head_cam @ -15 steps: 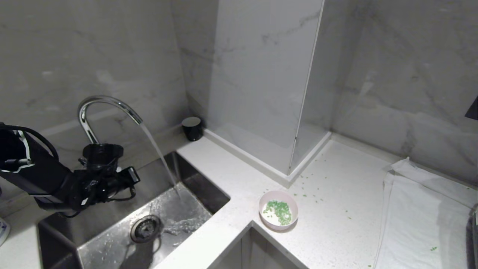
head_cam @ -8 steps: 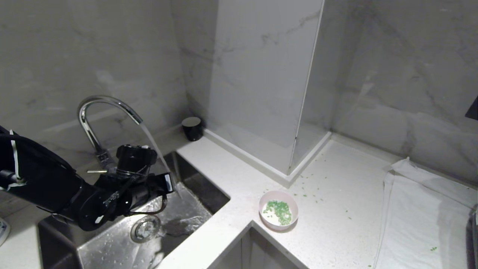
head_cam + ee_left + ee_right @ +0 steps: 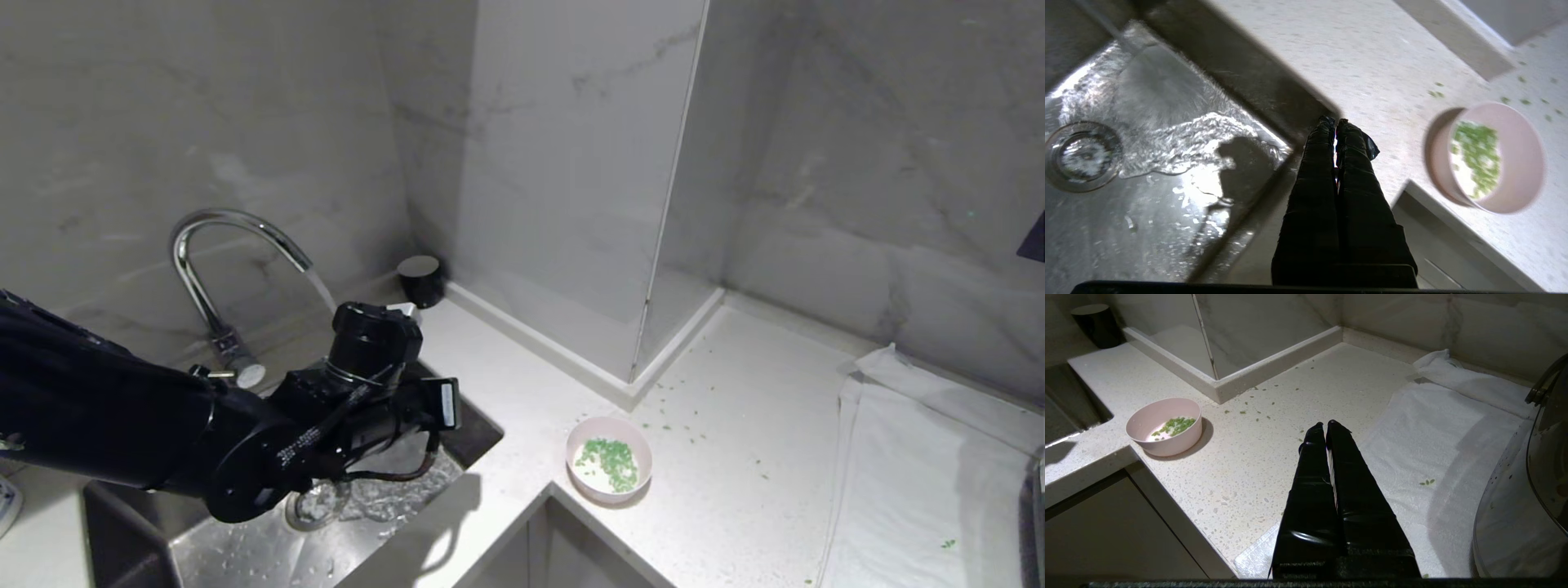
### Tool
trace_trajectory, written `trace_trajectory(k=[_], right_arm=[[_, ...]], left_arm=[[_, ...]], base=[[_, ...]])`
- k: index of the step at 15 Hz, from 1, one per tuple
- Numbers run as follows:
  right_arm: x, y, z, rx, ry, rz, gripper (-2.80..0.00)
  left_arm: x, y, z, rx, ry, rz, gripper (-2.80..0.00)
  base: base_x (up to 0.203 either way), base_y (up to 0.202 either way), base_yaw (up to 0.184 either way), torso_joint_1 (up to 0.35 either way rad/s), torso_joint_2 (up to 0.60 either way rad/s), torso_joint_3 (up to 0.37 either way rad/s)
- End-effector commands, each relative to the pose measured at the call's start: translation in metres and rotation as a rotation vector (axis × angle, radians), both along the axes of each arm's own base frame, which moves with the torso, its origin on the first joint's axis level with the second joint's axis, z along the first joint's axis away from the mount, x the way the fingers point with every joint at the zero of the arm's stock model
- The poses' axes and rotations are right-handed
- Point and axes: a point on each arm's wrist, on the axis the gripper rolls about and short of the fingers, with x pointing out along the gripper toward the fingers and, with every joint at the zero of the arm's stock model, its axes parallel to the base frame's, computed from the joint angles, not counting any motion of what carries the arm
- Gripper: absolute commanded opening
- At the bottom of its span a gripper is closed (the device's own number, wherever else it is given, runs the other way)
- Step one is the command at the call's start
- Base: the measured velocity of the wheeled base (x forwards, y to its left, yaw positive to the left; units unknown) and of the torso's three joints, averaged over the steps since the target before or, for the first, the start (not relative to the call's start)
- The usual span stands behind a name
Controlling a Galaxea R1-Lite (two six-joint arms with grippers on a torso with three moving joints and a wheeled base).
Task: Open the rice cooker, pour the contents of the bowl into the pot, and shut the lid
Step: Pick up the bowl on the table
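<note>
My left claw [image 3: 1336, 122] pinched shut, empty, over sink [image 3: 457, 441] corner, bowl [image 3: 609, 460] near beside sink on worktop [image 3: 735, 457]; greens [image 3: 611, 461] inside. Risks: shut claw knocks bowl off edge; tap [image 3: 220, 245] running, splash; cooker only partly seen

Left arm [image 3: 106, 425]: bulky, matte black, rounded casing, with thin black cables looped along the wrist. Cylindrical black camera housing [image 3: 374, 339] on top, small white label plate on the side. Left hand [image 3: 1336, 124]: two long, tapering fingers wrapped in glossy black. Right hand [image 3: 1326, 426]: same slim, shiny black fingers.
</note>
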Motion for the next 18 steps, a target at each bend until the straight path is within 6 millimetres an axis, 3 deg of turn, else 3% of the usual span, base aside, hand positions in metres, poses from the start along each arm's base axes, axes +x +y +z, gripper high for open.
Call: trace_trajectory(k=[1, 8, 13, 18], right_arm=[[0.0, 0.0, 0.0, 0.0, 0.001, 0.0, -2.8], [0.0, 0.0, 0.0, 0.0, 0.001, 0.0, -2.8], [0.0, 0.0, 0.0, 0.0, 0.001, 0.0, -2.8], [0.0, 0.0, 0.0, 0.0, 0.001, 0.0, -2.8]], left_arm=[[-0.001, -0.023, 0.002, -0.01, -0.005, -0.062, -2.8], [0.005, -0.08, -0.016, 0.003, 0.014, -0.175, -2.8], [0.007, -0.102, -0.021, -0.006, 0.005, -0.215, -2.8], [-0.001, -0.126, -0.05, 0.032, 0.051, -0.271, -2.8]], base=[[0.0, 0.0, 0.0, 0.0, 0.0, 0.0], [0.0, 0.0, 0.0, 0.0, 0.0, 0.0], [0.0, 0.0, 0.0, 0.0, 0.0, 0.0], [0.0, 0.0, 0.0, 0.0, 0.0, 0.0]])
